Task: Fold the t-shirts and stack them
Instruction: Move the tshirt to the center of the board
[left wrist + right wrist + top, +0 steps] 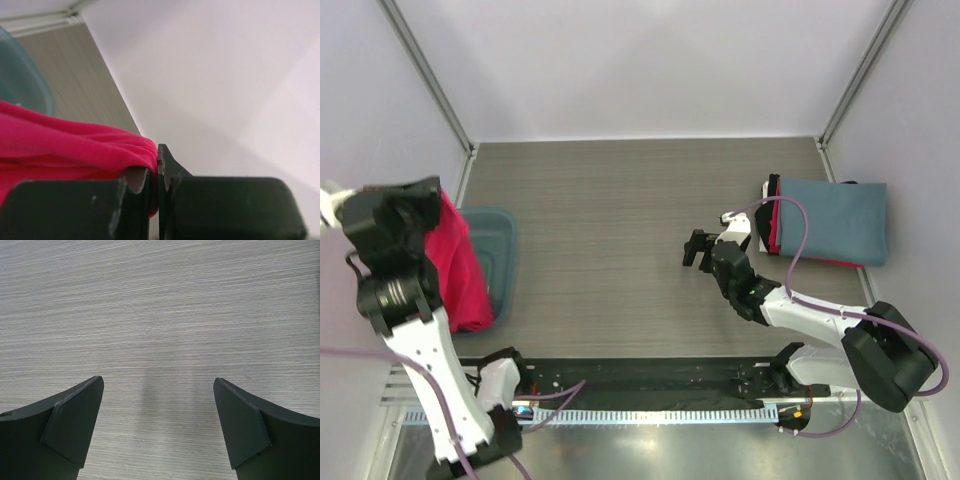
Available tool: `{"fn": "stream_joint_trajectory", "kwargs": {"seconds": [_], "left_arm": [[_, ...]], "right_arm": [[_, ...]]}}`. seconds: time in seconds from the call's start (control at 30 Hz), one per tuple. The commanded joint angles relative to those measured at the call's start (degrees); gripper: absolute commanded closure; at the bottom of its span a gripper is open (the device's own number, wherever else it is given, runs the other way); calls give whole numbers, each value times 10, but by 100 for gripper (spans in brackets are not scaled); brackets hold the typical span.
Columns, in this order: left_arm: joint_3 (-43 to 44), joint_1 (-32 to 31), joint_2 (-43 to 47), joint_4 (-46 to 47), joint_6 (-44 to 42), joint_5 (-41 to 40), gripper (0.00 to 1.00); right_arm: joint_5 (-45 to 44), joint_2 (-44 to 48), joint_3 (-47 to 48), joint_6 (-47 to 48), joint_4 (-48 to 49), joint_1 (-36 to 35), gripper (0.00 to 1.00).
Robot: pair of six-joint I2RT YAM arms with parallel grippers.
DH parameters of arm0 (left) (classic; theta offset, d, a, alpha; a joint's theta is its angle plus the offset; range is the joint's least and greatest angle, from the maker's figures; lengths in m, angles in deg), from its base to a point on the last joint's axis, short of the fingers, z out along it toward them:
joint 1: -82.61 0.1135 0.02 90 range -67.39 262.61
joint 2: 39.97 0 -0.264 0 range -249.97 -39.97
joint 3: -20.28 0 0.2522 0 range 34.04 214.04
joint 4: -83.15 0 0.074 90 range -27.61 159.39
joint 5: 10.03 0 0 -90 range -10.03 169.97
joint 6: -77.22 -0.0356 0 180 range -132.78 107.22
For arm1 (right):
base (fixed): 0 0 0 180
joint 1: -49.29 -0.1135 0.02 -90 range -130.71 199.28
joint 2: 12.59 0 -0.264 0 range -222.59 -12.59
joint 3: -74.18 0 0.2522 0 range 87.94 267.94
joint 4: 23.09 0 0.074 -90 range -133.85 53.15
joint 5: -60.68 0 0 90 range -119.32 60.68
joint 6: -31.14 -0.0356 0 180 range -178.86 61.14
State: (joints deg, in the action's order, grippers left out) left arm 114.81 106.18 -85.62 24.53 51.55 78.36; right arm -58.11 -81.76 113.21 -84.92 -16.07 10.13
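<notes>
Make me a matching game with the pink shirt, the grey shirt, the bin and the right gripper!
1. pink shirt
2. grey shirt
3. bin
4. right gripper

A. open over the table
B. folded, far right
C. pinched in the shut left gripper
D. blue plastic, left edge

Pairs: 1-C, 2-B, 3-D, 4-A

bin [498, 242]: partly behind pink t-shirt [460, 270] | red t-shirt [775, 235]: edge only
</notes>
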Motion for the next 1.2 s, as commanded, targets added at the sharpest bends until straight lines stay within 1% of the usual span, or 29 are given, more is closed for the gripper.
{"fn": "stream_joint_trajectory", "kwargs": {"seconds": [0.0, 0.1, 0.13, 0.17, 0.2, 0.23, 0.27, 0.3, 0.33, 0.37, 0.4, 0.43, 0.5, 0.53, 0.57, 0.63, 0.67, 0.7, 0.73, 0.77, 0.83, 0.9, 0.97, 1.0, 1.03, 1.07, 1.1, 1.13, 1.17], "left_arm": [[108, -14, -87, 67, 5, 129, 100], [254, -50, -167, 74, 1, 132, 100], [289, -82, -189, 78, 7, 142, 100], [322, -105, -238, 88, 14, 150, 100], [397, -134, -261, 94, 18, 148, 100], [433, -206, -290, 98, 14, 142, 100], [477, -236, -317, 103, 12, 137, 100], [553, -278, -374, 104, 11, 134, 100], [597, -340, -405, 105, 11, 134, 100], [632, -370, -432, 108, 11, 133, 100], [662, -401, -486, 110, 11, 127, 100], [697, -453, -504, 120, 12, 119, 100], [697, -497, -530, 168, 13, 113, 100], [688, -525, -545, 175, 13, 102, 100], [676, -534, -548, 186, 13, 101, 100], [639, -538, -539, 197, 20, 100, 100], [584, -536, -531, 203, 20, 83, 100], [560, -534, -522, 203, 18, 66, 100], [532, -524, -502, 197, 15, 45, 100], [485, -518, -490, 184, 14, -5, 100], [446, -487, -474, 176, 8, -30, 100], [412, -466, -456, 119, 4, -83, 100], [356, -428, -432, 88, 7, -97, 100], [275, -415, -398, 87, 28, -96, 100], [215, -386, -377, 92, 37, -89, 100], [161, -372, -357, 114, 49, -84, 100], [42, -359, -308, 128, 72, -78, 100], [-14, -337, -286, 145, 83, -78, 100], [-66, -327, -261, 189, 91, -80, 100]], "right_arm": [[-18, 12, 7, 3, 27, -1, 3], [-22, 13, 7, 4, 24, -1, 3], [-21, 14, 7, 3, 25, 0, 3], [-18, 13, 7, 4, 28, -1, 3], [-16, 11, 8, 4, 28, 0, 3], [-14, 9, 9, 5, 26, 0, 3], [-15, 8, 13, 6, 23, -1, 3], [-19, 9, 13, 7, 20, 0, 3], [-21, 13, 13, 7, 19, -1, 3], [-28, 16, 10, 8, 19, 0, 3], [-30, 19, 9, 9, 19, -1, 3], [-35, 26, 7, 10, 18, 0, 3], [-46, 32, 4, 12, 18, -1, 3], [-49, 35, 3, 14, 17, -1, 3], [-53, 41, 2, 13, 15, -1, 3], [-68, 49, -1, 13, 12, 0, 3], [-73, 58, -6, 12, 13, 0, 3], [-79, 62, -8, 11, 14, 0, 3], [-83, 68, -11, 11, 16, 0, 3], [-86, 70, -15, 9, 18, 0, 3], [-92, 78, -15, 9, 15, 0, 3], [-99, 82, -16, 6, 13, 0, 3], [-98, 81, -18, 5, 15, 0, 4], [-95, 81, -16, 5, 15, 0, 4], [-94, 79, -16, 6, 13, 0, 4], [-95, 79, -15, 7, 10, 0, 4], [-98, 78, -15, 6, 10, 0, 4], [-99, 74, -16, 5, 10, 0, 4], [-97, 70, -15, 4, 14, 0, 6]]}}
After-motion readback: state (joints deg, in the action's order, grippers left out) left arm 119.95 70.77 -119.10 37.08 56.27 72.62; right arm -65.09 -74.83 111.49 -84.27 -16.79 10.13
